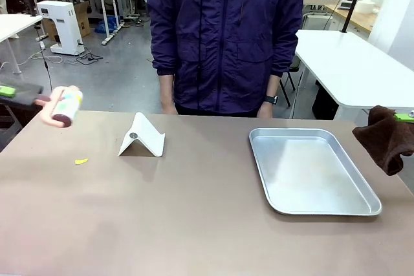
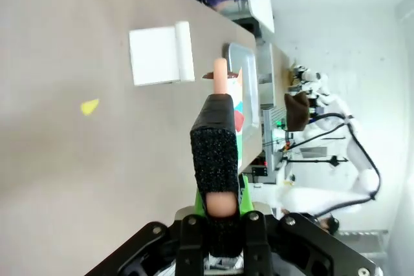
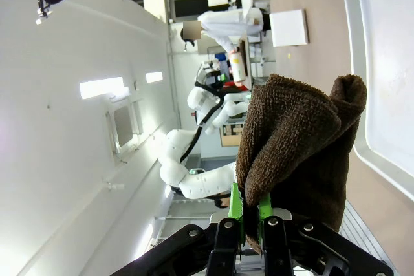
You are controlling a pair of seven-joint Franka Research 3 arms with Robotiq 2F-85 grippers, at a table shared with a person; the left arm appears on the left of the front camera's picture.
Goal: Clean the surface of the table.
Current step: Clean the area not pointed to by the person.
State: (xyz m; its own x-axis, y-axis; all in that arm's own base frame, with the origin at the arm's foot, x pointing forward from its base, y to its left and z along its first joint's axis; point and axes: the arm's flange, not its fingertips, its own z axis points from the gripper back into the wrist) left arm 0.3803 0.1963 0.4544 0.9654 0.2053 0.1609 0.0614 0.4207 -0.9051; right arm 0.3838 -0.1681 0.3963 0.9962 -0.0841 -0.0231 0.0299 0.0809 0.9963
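Front view has the left pincer [image 1: 35,100] raised off the left end of the worktop [image 1: 194,218], closed tight on the pink handle of a roller-like tool [image 1: 66,105] with a printed label; whether it is a roller or a bottle I cannot tell. It is held clear of the brown surface, likely so it can be brought in without dragging. Below and just inward of that pincer lies a small yellow scrap [image 1: 81,161], the one visible bit of dirt and so the likely first target. Further inward a white folded card stand [image 1: 142,137] sits tented on the surface, between the two pincers and nearer the left one; it would need working around. A person [image 1: 226,30] stands at the far edge, arms hanging. Closer to the right pincer [image 1: 406,119] a shiny metal tray [image 1: 323,211] lies flat, perhaps placed to receive sweepings. That pincer, off the right end, is clamped on a brown cloth [image 1: 387,137] that hangs bunched in the air, ready for wiping, not touching the worktop
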